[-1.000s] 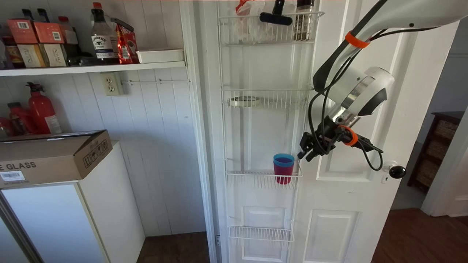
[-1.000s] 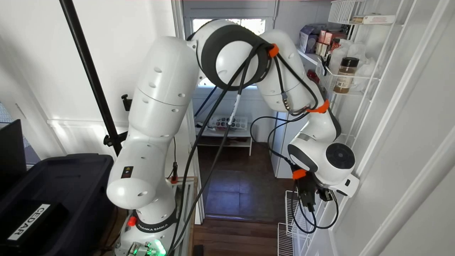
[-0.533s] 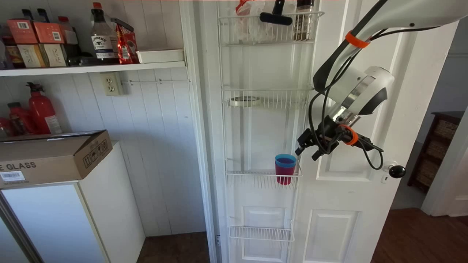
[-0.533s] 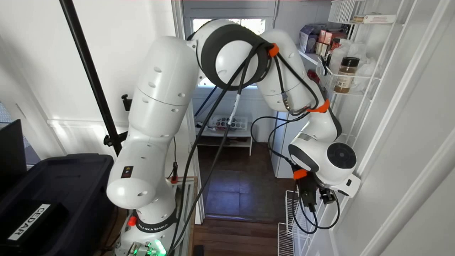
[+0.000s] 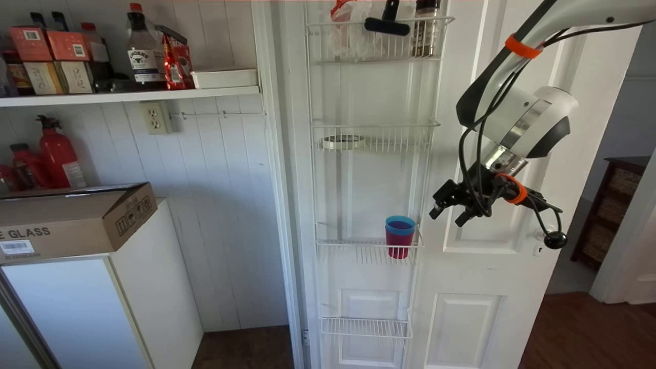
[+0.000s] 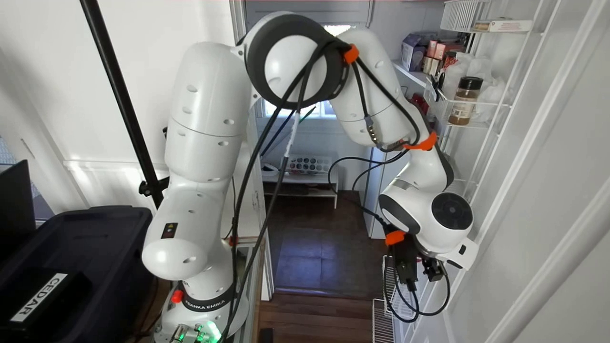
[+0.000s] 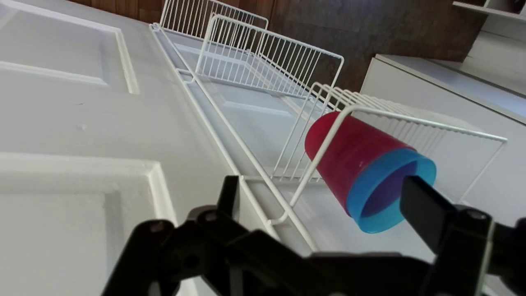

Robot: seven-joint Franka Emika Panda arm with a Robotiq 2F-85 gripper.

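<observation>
The gripper hangs beside the wire shelf, its fingers spread wide with nothing held between them. The magenta cup, a blue cup apparently nested in it, stands upright in that shelf on the white door, near the gripper but apart from it. Judged step: free positioning, no contact with the cups. Next move, judged, calls for clearance between spread fingers, cup rim and wire.

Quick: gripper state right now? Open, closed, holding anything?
Gripper: open, holding nothing; the blue-rimmed red cup stands apart from it in the wire rack.
</observation>
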